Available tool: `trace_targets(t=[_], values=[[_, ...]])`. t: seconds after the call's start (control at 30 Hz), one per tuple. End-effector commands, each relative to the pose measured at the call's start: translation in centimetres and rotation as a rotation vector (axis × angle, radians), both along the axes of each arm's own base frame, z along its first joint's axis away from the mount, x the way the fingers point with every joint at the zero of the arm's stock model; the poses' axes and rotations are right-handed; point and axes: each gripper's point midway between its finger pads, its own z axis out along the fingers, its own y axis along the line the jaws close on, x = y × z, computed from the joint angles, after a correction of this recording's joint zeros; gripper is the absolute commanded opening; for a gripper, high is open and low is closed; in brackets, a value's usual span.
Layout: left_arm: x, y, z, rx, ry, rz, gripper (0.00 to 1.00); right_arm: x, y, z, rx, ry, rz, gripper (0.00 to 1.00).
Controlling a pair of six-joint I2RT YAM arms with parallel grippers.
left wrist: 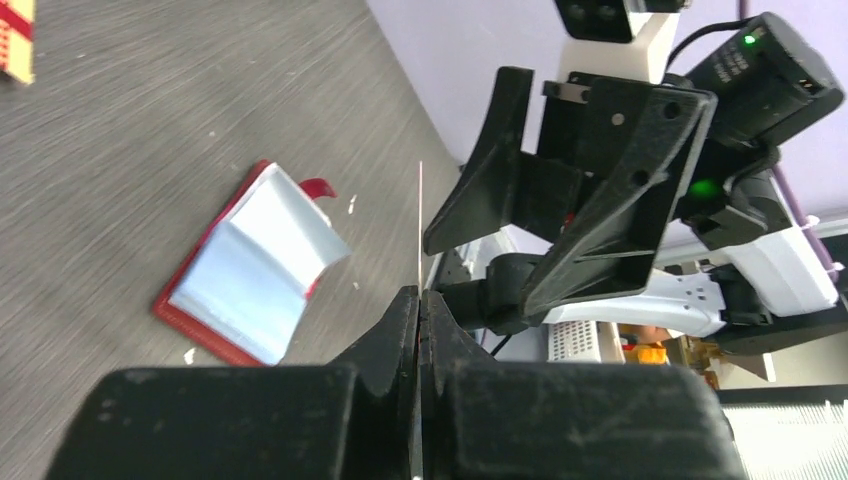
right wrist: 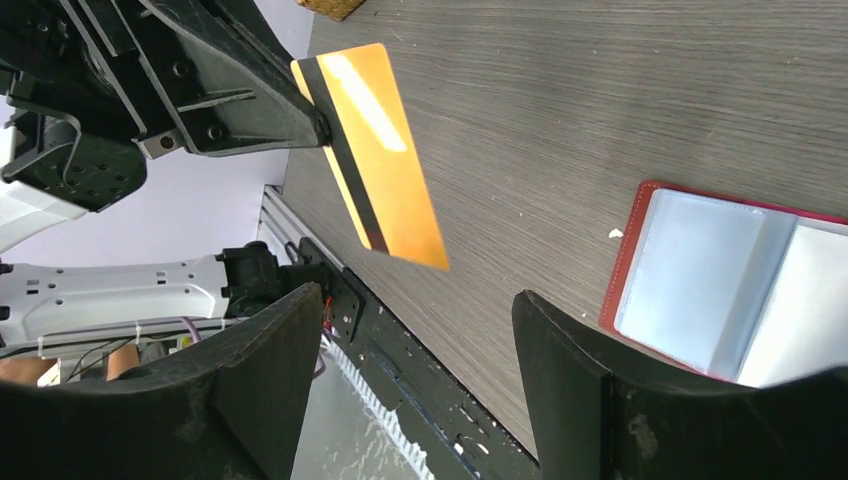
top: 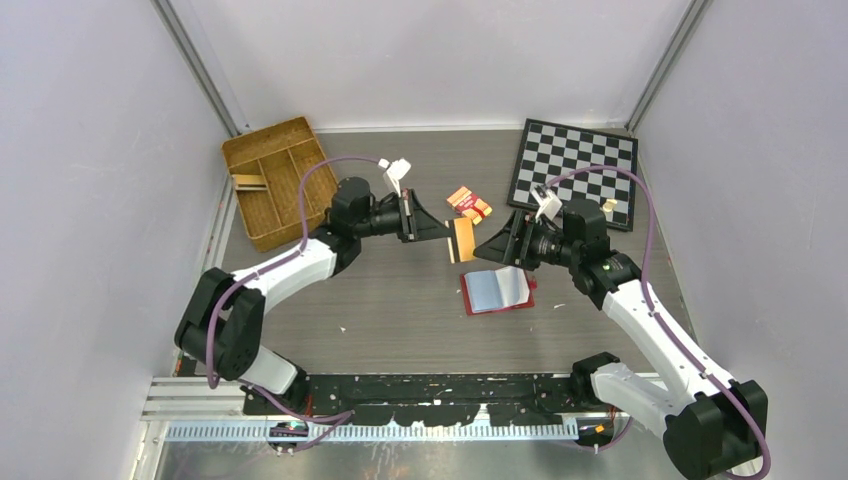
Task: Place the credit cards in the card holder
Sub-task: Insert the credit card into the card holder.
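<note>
In the top view, one orange-yellow credit card (top: 462,240) is held off the table (top: 380,310) near the centre of the frame. It is pinched at one end by the left arm's jaws, which are closed on it. In the left wrist view the card (left wrist: 420,220) is seen edge-on as a thin pale line rising from between the two pressed fingers (left wrist: 395,330). In the right wrist view its broad face (right wrist: 375,160) is shown in the upper left of centre, with a dark stripe along one long edge and a bright glare on the orange surface.

The right arm's jaws are spread wide and empty, pointed at the card from the right and kept apart from it; both dark fingers (right wrist: 280,380) are seen at the bottom of the right wrist view.

The card holder (top: 497,290) lies open on the table, just below the held card in the top view. Its dark-red cover is underneath and its clear bluish sleeves (left wrist: 250,270) are turned upward, one leaf curling up. It is seen at the right edge of the right wrist view (right wrist: 720,280).

An orange-and-red banded pack (top: 468,203) lies just above the card. A wicker tray (top: 270,180) is placed at upper left and a chessboard (top: 575,170) at upper right.
</note>
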Motion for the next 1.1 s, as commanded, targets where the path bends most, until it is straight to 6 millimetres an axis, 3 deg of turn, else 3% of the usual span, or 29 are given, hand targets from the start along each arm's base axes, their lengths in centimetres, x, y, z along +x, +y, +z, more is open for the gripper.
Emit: trace_targets(t=[0.0,0.4,0.43,0.6,0.63,0.77,0.8,0.93,1.07], values=[[-1.0,-1.4,2.9,-0.111,-0.072,-0.062,0.0,-0.1,0.7,2.6,0.068,-0.06,0.024,0.72],[-3.1,-3.2,2.8,-0.12,-0.065,-0.122,0.0,1.2,1.2,2.6,0.115,-0.076,-0.003,0.53],[-3.2,-3.3,2.6,-0.118,-0.061,-0.125,0.0,1.3,1.3,2.8,0.126,-0.079,-0.001,0.49],[-3.1,-3.9,1.0,-0.068,-0.05,-0.118,0.01,2.1,1.3,2.8,0.138,-0.083,-0.029,0.08],[-3.0,-4.0,0.5,-0.047,-0.046,-0.11,0.06,2.3,1.0,2.5,0.115,-0.082,-0.044,0.02],[-1.9,-3.5,-2.8,0.074,0.012,-0.012,0.46,2.5,-1.2,-0.8,-0.073,-0.033,-0.114,0.01],[-1.6,-3.1,-3.9,0.122,0.033,0.024,0.51,2.6,-2.1,-2.0,-0.137,-0.016,-0.138,0.0],[-1.5,-2.3,-7.8,0.297,0.101,0.103,0.58,2.3,-6.0,-6.6,-0.386,0.093,-0.221,0.01],[-2.7,-3.2,-10.1,0.369,0.149,0.086,0.59,1.8,-7.7,-9.5,-0.511,0.176,-0.238,0.0]])
